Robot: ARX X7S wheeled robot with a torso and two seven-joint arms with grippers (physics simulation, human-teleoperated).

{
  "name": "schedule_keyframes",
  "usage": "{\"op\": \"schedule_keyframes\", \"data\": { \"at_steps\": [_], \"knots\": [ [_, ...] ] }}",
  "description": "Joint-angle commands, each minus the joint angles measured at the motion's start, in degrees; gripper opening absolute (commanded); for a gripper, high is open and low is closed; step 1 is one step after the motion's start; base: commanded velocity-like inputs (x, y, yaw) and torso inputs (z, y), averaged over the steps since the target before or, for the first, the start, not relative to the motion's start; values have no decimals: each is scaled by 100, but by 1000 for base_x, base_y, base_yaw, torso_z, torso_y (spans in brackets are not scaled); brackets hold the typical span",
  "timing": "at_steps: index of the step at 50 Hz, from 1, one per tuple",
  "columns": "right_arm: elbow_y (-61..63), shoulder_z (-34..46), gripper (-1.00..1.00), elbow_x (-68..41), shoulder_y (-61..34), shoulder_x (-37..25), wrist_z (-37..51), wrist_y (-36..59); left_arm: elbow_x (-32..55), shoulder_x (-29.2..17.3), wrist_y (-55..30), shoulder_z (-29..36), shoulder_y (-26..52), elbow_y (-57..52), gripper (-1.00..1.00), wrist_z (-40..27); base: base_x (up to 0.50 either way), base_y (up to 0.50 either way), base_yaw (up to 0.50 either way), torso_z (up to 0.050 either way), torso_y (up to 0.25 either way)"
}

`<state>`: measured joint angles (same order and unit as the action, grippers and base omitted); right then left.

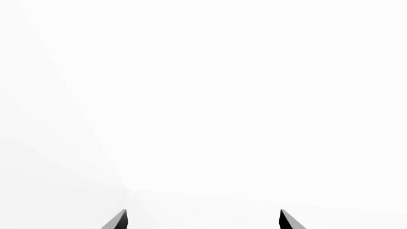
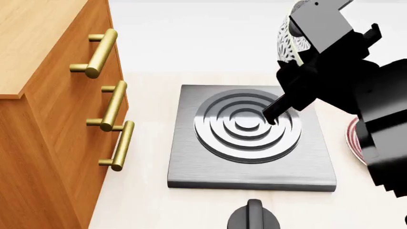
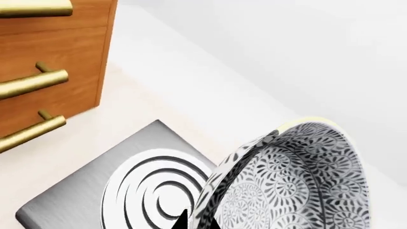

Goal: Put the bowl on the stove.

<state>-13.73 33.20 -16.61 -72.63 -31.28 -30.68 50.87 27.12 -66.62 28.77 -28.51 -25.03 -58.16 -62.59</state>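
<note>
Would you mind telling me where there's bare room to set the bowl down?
The stove is bare: its ringed burner holds nothing, and the right gripper carries the bowl above its far right edge. It is tighter on the right by the plate, and in front by the knob.

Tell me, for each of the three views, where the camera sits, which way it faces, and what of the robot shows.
Head: on the robot's head, looking forward and down at the stove, knob and drawers; the right arm holding the bowl shows.
Left wrist: near the left gripper, facing blank white; only its fingertips show.
Right wrist: near the right gripper, facing the bowl above the stove; a fingertip shows.
Shared: head and right wrist both show bowl, stove and drawers.
</note>
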Motion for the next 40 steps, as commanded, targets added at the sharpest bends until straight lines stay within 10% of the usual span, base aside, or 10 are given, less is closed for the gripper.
{"op": "schedule_keyframes", "data": {
  "at_steps": [1, 40],
  "knots": [
    [-258, 42, -100, 43, -217, 365, 20, -99, 18, 6, -12, -32, -9, -13, 100, 6, 0, 0, 0, 0, 0],
    [-737, 29, -100, 13, -357, 691, 46, -408, 75, 99, 39, -150, -91, 17, 100, 100, 0, 0, 0, 0, 1]
  ]
}}
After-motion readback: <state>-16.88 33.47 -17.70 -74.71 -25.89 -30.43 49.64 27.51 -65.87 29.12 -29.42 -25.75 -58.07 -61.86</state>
